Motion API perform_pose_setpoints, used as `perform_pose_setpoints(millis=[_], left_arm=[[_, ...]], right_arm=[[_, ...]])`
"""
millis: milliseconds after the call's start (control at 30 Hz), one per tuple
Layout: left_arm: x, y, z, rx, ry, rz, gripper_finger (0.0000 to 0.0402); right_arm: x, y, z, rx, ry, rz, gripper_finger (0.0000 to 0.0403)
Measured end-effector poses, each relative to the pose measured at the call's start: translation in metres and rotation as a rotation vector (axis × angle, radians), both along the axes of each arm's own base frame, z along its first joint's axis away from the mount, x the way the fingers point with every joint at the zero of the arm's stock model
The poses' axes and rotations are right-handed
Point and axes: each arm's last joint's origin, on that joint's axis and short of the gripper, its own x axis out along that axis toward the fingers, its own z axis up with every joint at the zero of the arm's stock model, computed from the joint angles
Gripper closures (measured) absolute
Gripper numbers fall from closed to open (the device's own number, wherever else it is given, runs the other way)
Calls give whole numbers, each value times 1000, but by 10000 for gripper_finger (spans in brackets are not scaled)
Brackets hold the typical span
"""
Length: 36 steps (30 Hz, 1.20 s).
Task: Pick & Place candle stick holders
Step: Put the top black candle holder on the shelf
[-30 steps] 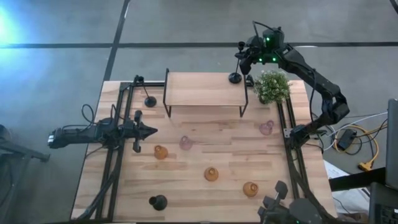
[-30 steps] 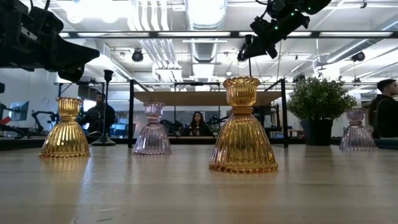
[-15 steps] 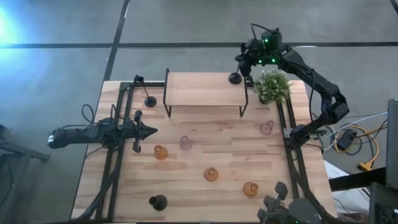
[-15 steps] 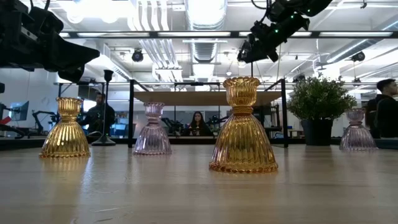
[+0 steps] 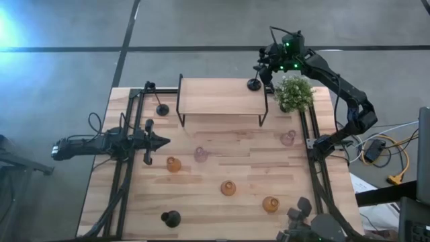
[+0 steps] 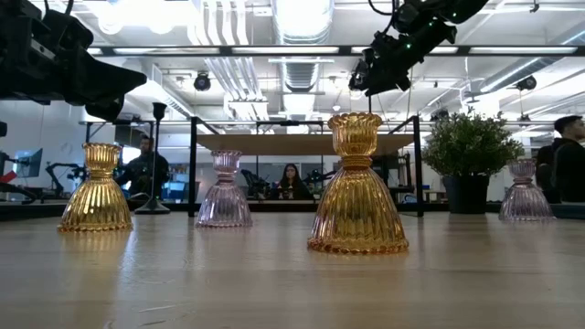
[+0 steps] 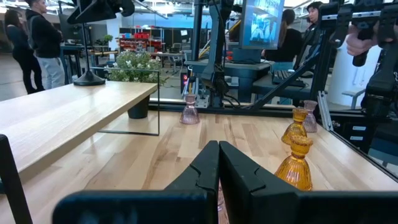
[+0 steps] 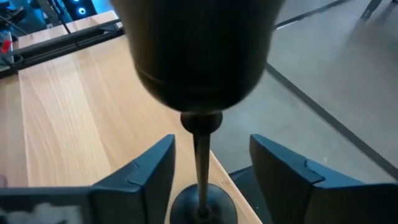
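Placing seems the step in hand: right gripper [image 5: 263, 68] hovers over the far right corner of the wooden shelf [image 5: 218, 95], where a black stemmed holder [image 5: 254, 83] stands w/ its base on the shelf top; fingers [image 8: 146, 169] spread, stem [image 8: 200, 165] running between them w/o touching, cup just ahead of the wrist cam; looks like release or pre-grasp, can't say which. Next, I'd judge: back the open fingers straight off the stem, no sideways nudge, else holder tips off the edge. Left gripper [image 5: 163, 141] waits at table's left, fingers pressed together.
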Motion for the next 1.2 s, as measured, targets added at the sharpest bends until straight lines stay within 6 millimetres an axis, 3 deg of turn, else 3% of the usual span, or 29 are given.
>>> perform_pose_setpoints(millis=[300, 567, 967, 1200], left_arm=[[0, 0, 0, 0, -1, 0, 388], [0, 0, 0, 0, -1, 0, 388], [0, 0, 0, 0, 0, 0, 387], [0, 0, 0, 0, -1, 0, 388]], right_arm=[[-3, 1, -4, 25, 48, -23, 130], [-16, 8, 4, 84, 133, -43, 99], [-41, 33, 38, -41, 117, -61, 98], [-50, 46, 37, 57, 135, -78, 118]])
